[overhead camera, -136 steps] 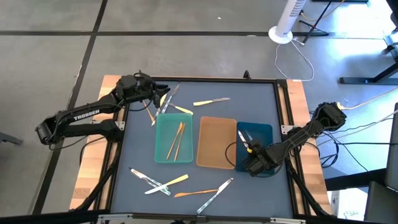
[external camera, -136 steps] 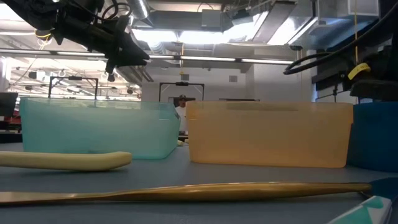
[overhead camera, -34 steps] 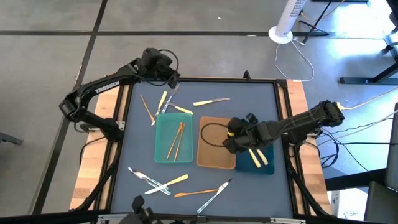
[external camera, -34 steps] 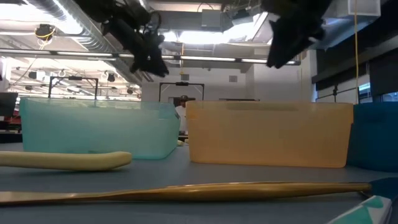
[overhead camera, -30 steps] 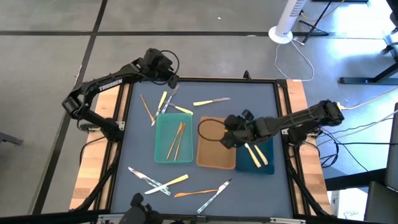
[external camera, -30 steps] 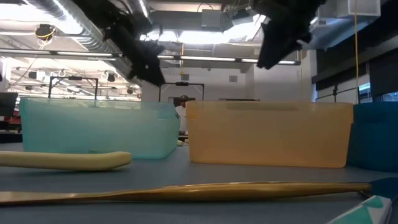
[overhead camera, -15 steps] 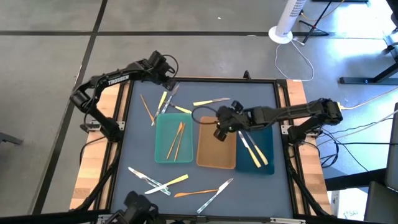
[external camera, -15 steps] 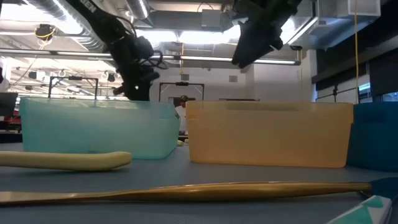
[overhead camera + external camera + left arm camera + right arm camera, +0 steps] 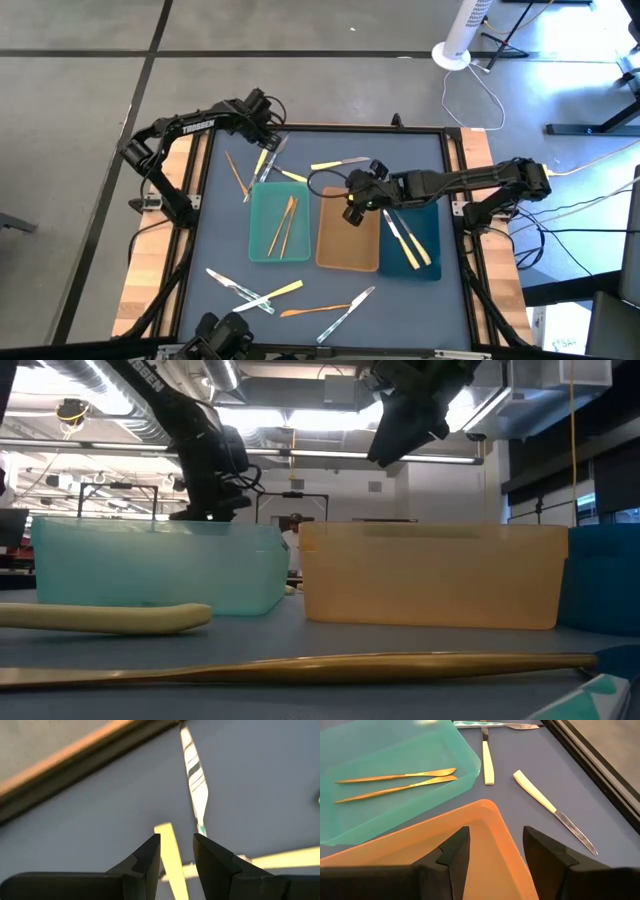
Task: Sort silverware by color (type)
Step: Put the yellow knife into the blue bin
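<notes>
Just beyond the spread, empty left gripper [image 9: 176,854] lies yellow-handled silverware [image 9: 171,855].

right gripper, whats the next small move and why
Probably hold still while the left arm works, short of the yellow-handled knife lying on the mat past the tan tray. The right gripper hovers open and empty over that tray's far end, with the knife right ahead.

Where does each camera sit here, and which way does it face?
High: overhead, straight down; both arms, left gripper, right gripper.
Low: table height, level past teal tray and tan tray.
Left wrist: open fingers over yellow-handled utensil.
Right wrist: open fingers above tan tray; shares teal tray with high.
</notes>
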Robot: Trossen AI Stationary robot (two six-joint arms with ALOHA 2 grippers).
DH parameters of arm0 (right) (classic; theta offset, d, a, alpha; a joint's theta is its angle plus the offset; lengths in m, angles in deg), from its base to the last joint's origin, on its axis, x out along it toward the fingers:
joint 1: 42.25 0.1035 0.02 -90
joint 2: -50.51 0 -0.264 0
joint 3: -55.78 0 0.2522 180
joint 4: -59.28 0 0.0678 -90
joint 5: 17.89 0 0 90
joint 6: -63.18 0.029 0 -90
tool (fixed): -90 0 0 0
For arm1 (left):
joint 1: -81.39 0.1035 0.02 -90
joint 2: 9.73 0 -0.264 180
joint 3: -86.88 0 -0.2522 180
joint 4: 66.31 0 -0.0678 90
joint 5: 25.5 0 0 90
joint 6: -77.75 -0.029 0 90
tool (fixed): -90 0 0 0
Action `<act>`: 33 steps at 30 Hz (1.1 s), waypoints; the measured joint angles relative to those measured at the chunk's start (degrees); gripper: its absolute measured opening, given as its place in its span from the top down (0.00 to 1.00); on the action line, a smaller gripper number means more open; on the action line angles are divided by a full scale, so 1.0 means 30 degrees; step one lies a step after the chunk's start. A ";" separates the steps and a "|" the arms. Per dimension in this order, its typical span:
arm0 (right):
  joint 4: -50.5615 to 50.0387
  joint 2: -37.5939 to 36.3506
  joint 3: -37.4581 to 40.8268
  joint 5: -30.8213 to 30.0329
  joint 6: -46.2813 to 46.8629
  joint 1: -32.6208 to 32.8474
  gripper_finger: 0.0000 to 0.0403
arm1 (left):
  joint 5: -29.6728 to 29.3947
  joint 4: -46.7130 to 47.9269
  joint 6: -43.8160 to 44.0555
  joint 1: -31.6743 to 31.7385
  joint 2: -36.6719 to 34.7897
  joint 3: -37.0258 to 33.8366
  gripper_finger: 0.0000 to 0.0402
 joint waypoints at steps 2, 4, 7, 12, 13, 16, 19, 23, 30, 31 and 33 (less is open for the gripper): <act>0.0000 0.0000 0.0000 0.0000 0.0000 0.0000 0.57 | -0.0541 -0.0053 0.0049 -0.0004 0.0000 -0.0012 0.73; 0.0000 0.0000 0.0000 0.0000 0.0007 -0.0007 0.57 | -0.1109 -0.0048 0.0056 -0.0051 0.0000 -0.0004 0.73; 0.0000 0.0000 0.0000 0.0000 0.0003 0.0000 0.57 | -0.1630 -0.0054 0.0056 -0.0051 0.0000 -0.0011 0.73; 0.0000 0.0000 0.0000 0.0000 0.0007 -0.0004 0.57 | -0.1748 -0.0059 0.0053 -0.0051 0.0000 -0.0012 0.73; 0.0000 0.0000 0.0000 0.0000 0.0007 -0.0004 0.57 | -0.1748 -0.0062 0.0054 -0.0051 0.0000 -0.0008 0.73; 0.0000 0.0000 0.0000 0.0000 0.0007 0.0000 0.57 | -0.1748 -0.0062 0.0050 -0.0051 0.0000 -0.0010 0.73; -0.0007 0.0000 0.0000 0.0000 0.0007 -0.0006 0.57 | -0.1748 -0.0062 0.0049 -0.0051 0.0000 -0.0005 0.73; -0.0007 0.0000 0.0000 0.0000 0.0007 0.0000 0.57 | -0.1661 -0.0065 0.0052 -0.0051 0.0000 -0.0008 0.73; -0.0007 0.0000 0.0000 0.0000 0.0007 0.0000 0.57 | -0.1632 -0.0054 0.0197 -0.0051 -0.0007 -0.0011 0.73; -0.0007 0.0000 0.0000 0.0000 0.0007 0.0000 0.57 | -0.1617 -0.0014 0.0215 -0.0051 -0.0007 -0.0007 0.73; -0.0007 0.0000 0.0000 0.0000 0.0007 0.0000 0.57 | -0.1610 0.0224 0.0388 -0.0051 -0.0007 -0.0012 0.73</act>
